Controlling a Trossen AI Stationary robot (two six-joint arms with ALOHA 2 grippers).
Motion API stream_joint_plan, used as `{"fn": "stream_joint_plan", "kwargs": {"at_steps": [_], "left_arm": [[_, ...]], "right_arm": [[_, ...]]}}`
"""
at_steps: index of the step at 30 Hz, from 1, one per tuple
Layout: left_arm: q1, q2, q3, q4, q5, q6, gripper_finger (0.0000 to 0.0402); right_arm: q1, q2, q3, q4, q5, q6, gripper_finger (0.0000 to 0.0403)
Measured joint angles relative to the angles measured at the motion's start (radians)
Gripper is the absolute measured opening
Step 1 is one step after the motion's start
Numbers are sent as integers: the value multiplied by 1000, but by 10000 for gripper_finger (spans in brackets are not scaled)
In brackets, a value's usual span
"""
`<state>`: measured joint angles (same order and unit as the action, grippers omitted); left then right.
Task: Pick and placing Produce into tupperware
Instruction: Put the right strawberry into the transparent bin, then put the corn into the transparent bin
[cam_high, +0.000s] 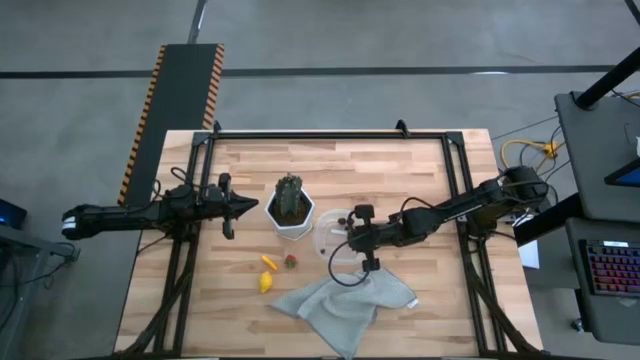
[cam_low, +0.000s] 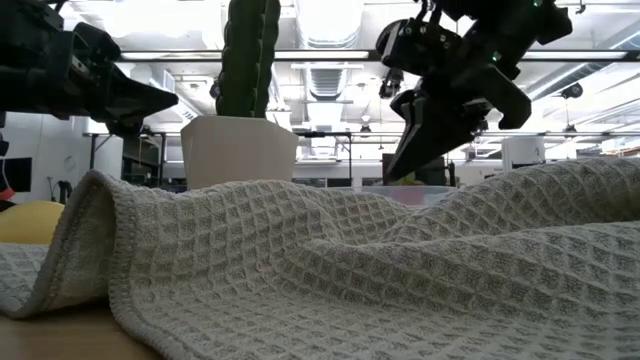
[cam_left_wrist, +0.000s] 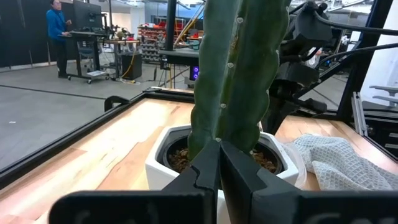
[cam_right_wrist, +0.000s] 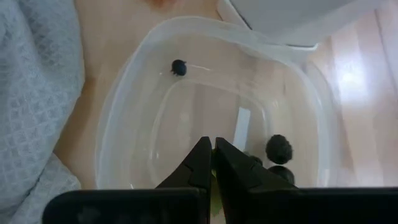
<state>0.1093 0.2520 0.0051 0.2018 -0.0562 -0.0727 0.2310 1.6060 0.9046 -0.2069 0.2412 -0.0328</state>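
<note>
The clear tupperware (cam_high: 323, 238) stands right of the white pot and holds four dark berries (cam_right_wrist: 179, 67) (cam_right_wrist: 278, 148) (cam_right_wrist: 283, 174). My right gripper (cam_high: 350, 240) hangs shut over the tub (cam_right_wrist: 118, 106), slanting down; its tips (cam_right_wrist: 212, 148) are above the tub's floor. A yellowish bit (cam_right_wrist: 215, 184) shows in the slit behind the tips. Two yellow pieces (cam_high: 268, 262) (cam_high: 265, 283) and a red strawberry (cam_high: 290, 262) lie on the wood nearer the front. My left gripper (cam_high: 240, 207) waits shut and level, left of the cactus (cam_left_wrist: 239, 68). My right gripper comes at the tub from above, slanting down. I cannot tell whether the yellowish bit in the slit between its fingers is held or only lies in the tub below them.
The cactus in its white hexagonal pot (cam_high: 290, 212) stands beside the tub's left side. A grey waffle cloth (cam_high: 345, 300) lies crumpled at the front, right under the right arm, and fills the low view (cam_low: 320, 270). A person stands far off in the room (cam_left_wrist: 57, 31).
</note>
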Motion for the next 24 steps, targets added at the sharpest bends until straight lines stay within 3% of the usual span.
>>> {"fn": "stream_joint_plan", "kwargs": {"at_steps": [6,17,24], "left_arm": [[0,1,0,-1,3,0,0],[0,0,0,1,4,0,0],[0,-1,0,4,4,1,0]], "right_arm": [[0,7,-3,29,-44,-18,18],[-5,-18,-5,67,-58,-32,101],[-23,-194,-18,127,-58,-48,120]]}}
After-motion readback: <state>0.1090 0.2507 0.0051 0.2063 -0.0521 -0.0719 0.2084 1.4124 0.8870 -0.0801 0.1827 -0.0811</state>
